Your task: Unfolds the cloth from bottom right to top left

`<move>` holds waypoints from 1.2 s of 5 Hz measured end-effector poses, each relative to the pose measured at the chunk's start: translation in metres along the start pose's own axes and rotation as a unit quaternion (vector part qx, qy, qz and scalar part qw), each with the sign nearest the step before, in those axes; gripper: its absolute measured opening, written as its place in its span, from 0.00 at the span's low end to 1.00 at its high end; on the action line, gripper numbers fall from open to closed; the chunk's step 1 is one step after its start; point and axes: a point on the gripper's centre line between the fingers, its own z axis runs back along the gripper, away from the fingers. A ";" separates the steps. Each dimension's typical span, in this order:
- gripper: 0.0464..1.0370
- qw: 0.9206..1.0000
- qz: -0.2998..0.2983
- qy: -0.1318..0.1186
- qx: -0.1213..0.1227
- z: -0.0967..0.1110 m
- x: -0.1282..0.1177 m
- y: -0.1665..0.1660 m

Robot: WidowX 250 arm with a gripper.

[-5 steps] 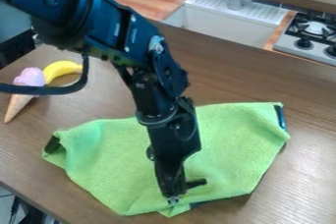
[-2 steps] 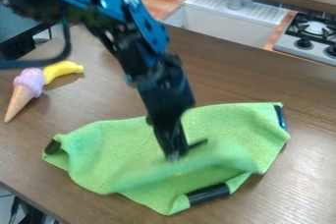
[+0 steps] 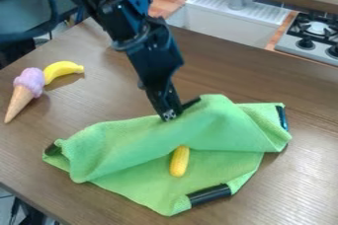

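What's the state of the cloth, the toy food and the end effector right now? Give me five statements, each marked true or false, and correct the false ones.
1. The yellow corn lies on the green cloth. True.
2. The cloth is spread out flat. False: part of it is raised and folded over.
3. The banana lies on the cloth. False: the banana is on the table, next to the ice cream cone.
4. The end effector is at the cloth's far side, away from the black strip near its bottom corner. True.
5. The ice cream cone's scoop is green. False: it is pinkish purple.
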 end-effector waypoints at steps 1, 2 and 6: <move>0.00 0.999 0.045 0.007 0.017 0.000 0.003 0.043; 0.00 0.992 0.116 0.020 0.052 -0.008 0.000 0.109; 0.02 0.980 0.150 0.034 0.126 -0.042 0.015 0.231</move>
